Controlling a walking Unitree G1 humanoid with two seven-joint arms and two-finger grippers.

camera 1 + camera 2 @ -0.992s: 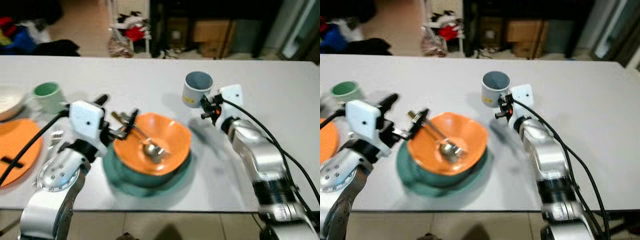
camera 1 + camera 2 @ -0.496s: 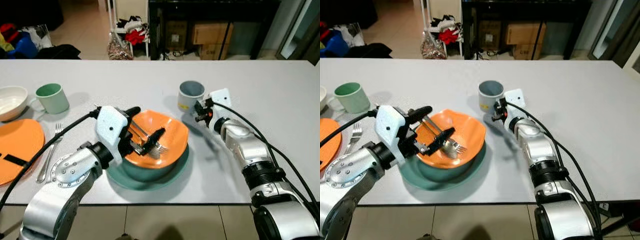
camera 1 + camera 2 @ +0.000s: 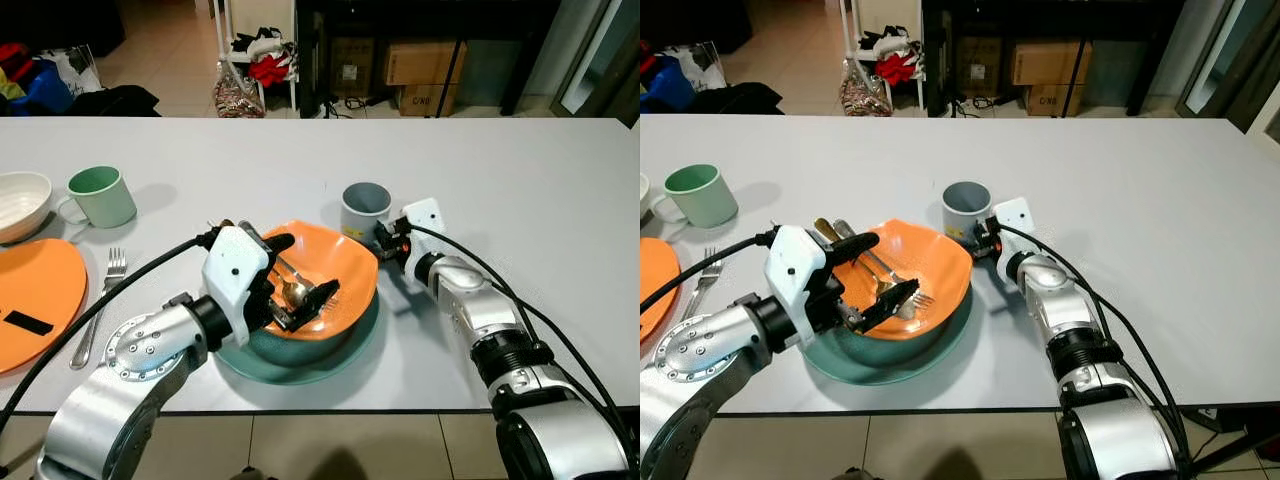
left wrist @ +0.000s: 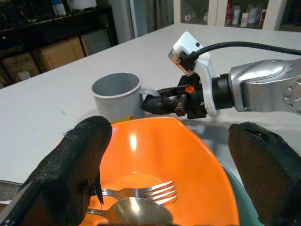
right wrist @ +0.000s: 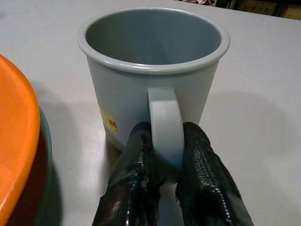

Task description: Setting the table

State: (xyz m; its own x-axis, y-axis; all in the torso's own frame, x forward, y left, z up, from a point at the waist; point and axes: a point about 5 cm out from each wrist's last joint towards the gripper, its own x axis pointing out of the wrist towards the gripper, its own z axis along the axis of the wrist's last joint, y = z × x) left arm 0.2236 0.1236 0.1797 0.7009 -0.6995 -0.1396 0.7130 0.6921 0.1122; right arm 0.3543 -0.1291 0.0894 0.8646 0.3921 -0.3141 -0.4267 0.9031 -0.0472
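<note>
The right gripper (image 5: 164,162) is pinching the grey mug's (image 5: 153,70) handle beside an orange bowl (image 5: 16,136).

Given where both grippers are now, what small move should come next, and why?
Probably close the left gripper on the silver fork and spoon: its open fingers hover above them over the orange bowl. The right gripper already pinches the grey mug's handle, so it can wait.

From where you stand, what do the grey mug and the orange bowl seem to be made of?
The grey mug looks like matte plastic or melamine: thick rolled rim, even dull colour, a yellow sticker on its side. The orange bowl also looks like plastic or melamine, smooth with soft highlights. Glazed ceramic cannot be ruled out for either.
</note>
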